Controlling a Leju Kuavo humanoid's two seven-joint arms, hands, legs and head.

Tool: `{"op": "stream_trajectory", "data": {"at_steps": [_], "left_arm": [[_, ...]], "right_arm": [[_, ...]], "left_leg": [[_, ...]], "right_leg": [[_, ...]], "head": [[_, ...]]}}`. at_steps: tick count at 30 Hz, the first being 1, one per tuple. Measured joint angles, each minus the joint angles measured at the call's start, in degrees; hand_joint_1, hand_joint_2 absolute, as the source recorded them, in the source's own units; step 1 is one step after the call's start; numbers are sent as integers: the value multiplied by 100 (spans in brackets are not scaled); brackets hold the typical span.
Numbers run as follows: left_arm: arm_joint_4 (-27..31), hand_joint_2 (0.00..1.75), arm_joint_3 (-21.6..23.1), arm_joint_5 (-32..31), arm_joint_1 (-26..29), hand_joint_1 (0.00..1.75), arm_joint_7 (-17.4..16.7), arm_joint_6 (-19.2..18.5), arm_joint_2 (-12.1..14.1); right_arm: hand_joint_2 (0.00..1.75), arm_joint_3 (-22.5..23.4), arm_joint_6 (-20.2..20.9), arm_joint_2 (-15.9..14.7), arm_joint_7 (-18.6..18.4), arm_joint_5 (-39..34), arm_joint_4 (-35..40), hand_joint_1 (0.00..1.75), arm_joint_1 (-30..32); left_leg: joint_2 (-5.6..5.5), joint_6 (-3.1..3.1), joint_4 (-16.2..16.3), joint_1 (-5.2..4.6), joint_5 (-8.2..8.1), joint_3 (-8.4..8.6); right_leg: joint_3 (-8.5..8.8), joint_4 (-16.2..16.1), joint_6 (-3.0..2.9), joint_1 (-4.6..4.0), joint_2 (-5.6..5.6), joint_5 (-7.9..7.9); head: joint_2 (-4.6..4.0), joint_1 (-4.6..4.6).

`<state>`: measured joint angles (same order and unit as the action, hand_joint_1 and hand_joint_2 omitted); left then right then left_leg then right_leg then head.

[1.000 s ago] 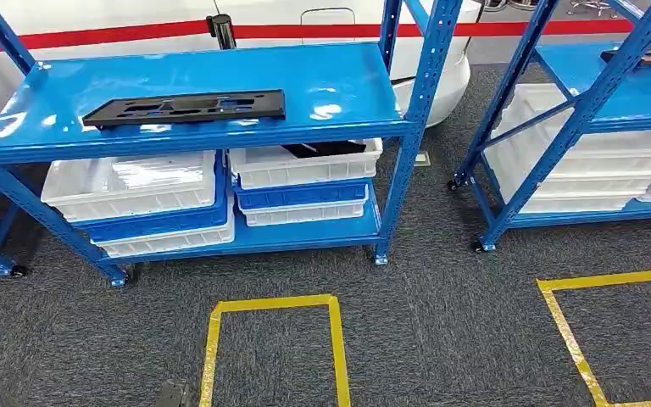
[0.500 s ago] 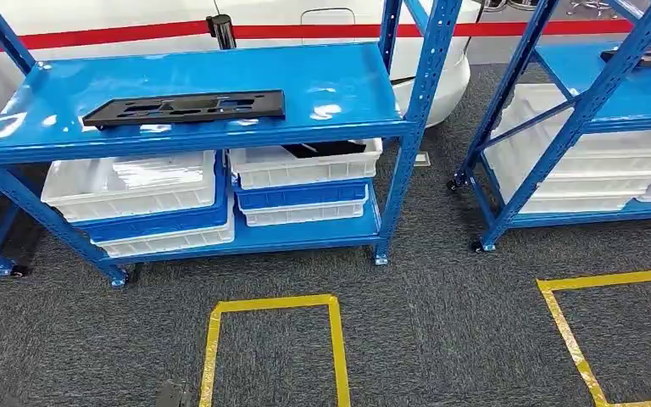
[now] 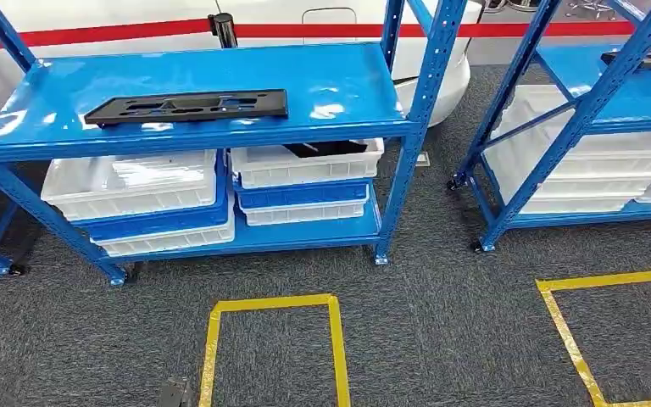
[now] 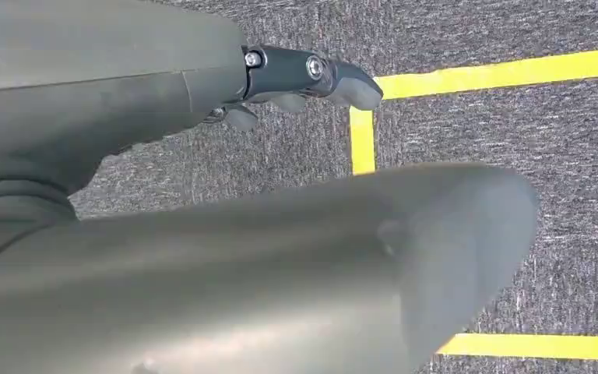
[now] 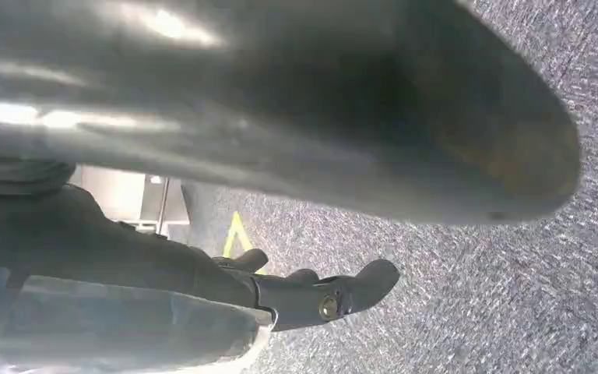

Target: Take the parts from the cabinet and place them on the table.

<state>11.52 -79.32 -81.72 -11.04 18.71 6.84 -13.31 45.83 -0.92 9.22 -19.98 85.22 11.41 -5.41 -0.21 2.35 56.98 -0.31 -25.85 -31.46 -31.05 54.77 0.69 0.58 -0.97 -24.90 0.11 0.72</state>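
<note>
A flat black part [image 3: 186, 108] lies on the top shelf of the blue rack [image 3: 331, 127], at ten o'clock in the head view. Below it, a white bin [image 3: 131, 185] at nine o'clock holds clear bags, and the white bin beside it [image 3: 305, 163] holds a dark part [image 3: 326, 149]. The left hand [image 4: 296, 78] and right hand [image 5: 311, 296] hang over grey carpet, fingers apart, holding nothing.

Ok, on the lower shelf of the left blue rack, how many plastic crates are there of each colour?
White plastic crates: 4
Blue plastic crates: 2
Total: 6
</note>
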Motion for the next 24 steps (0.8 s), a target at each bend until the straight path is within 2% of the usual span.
{"op": "stream_trajectory", "data": {"at_steps": [1,2,3,4,5,6,7,8,10,11,12,14,15,16,17,18,20,21,22,23,24], "left_arm": [[-2,0,0,2,-4,0,0,0,-5],[-2,0,0,2,-13,0,4,-2,-15],[0,0,0,4,-23,0,11,-2,-20],[0,0,0,4,-22,0,11,-15,-20],[0,0,0,4,-17,0,11,-15,-22],[0,0,0,7,-16,0,11,-15,-22],[-2,0,0,5,-15,0,11,-15,-22],[-2,0,0,7,-15,0,11,-15,-24],[-2,0,0,7,-17,0,13,-15,-31],[0,0,0,6,-20,0,13,-15,-31],[0,0,0,4,-23,0,15,-15,-26],[0,0,0,2,-25,0,17,-15,-31],[-2,0,0,2,-22,0,17,-15,-33],[-2,0,0,2,-24,0,17,-15,-33],[0,0,0,2,-22,0,17,-15,-31],[-2,0,0,2,-22,0,17,-15,-31],[-2,0,0,2,-21,0,17,-15,-29],[-2,0,0,2,-16,0,17,-15,-29],[-2,0,0,2,-9,0,17,-15,-29],[0,0,0,2,-5,0,17,-15,-26],[-2,0,0,2,-7,0,17,-15,-26]], "right_arm": [[0,0,2,-2,0,0,2,0,-1],[0,0,4,-7,0,2,2,0,0],[0,-2,7,-7,0,2,0,0,-4],[0,-2,7,-11,0,4,2,0,-6],[0,-2,13,-22,0,4,0,0,0],[0,0,20,-22,0,7,0,0,11],[0,0,20,-26,0,6,0,0,19],[0,0,20,-28,0,7,2,0,20],[0,0,20,-48,2,7,2,0,9],[0,0,24,-48,2,7,0,0,2],[0,-2,35,-48,2,7,0,0,-6],[0,0,39,-52,2,7,0,0,-10],[0,0,39,-50,2,7,0,0,-8],[0,0,39,-44,2,7,0,0,-9],[0,0,39,-37,2,7,0,0,-8],[0,0,39,-35,2,7,0,0,-7],[0,0,42,-22,4,7,0,0,-3],[0,0,42,-20,4,7,0,0,-1],[0,0,44,-20,4,7,0,0,0],[0,0,46,-20,4,7,0,0,-1],[0,0,48,-15,4,7,0,0,-4]], "left_leg": [[18,63,-131,98,92,64],[29,79,-180,68,118,83],[34,114,-179,77,141,59],[36,115,-178,76,142,34],[38,110,-176,74,148,16],[37,97,-174,82,156,2],[32,84,-173,91,163,-3],[23,69,-171,98,168,-3],[-2,-3,-141,133,163,-4],[0,-64,-116,121,149,-5],[-7,-135,-107,113,112,-15],[-14,-194,-133,142,112,-3],[-14,-249,-147,165,136,1],[-14,-286,-115,191,138,-15],[-4,-298,39,205,7,-70],[-1,-310,386,212,-255,-214],[-2,-354,1375,212,-746,-665],[-2,-360,1743,212,-857,-846],[-1,-353,1817,212,-818,-891],[5,-341,1596,214,-646,-797],[12,-326,1131,214,-388,-568]], "right_leg": [[-50,56,14,-39,14,-31],[-123,193,7,-21,40,-121],[-301,563,-40,-14,39,-334],[-538,1063,-66,6,40,-553],[-770,1548,-68,26,40,-735],[-910,1860,-32,42,41,-817],[-885,1835,26,65,43,-771],[-707,1540,99,88,46,-638],[-83,412,231,152,58,-260],[126,-13,234,182,68,-202],[113,-29,176,102,36,-180],[90,-12,70,73,41,-167],[87,-15,22,54,40,-157],[144,-46,-44,134,43,-111],[149,-45,-81,142,48,-89],[148,-44,-134,136,65,-79],[135,-41,-137,108,92,-79],[130,-40,-136,96,105,-80],[129,-38,-138,87,109,-83],[131,-36,-139,85,116,-86],[137,-35,-138,85,117,-86]], "head": [[0,-2],[0,-9],[0,-37],[0,-42],[0,-31],[0,-37],[0,-55],[0,-50],[0,-48],[0,-59],[0,-73],[0,-50],[0,-48],[0,-53],[0,-35],[0,-6],[0,0],[0,-4],[0,-4],[0,-2],[0,-4]]}}
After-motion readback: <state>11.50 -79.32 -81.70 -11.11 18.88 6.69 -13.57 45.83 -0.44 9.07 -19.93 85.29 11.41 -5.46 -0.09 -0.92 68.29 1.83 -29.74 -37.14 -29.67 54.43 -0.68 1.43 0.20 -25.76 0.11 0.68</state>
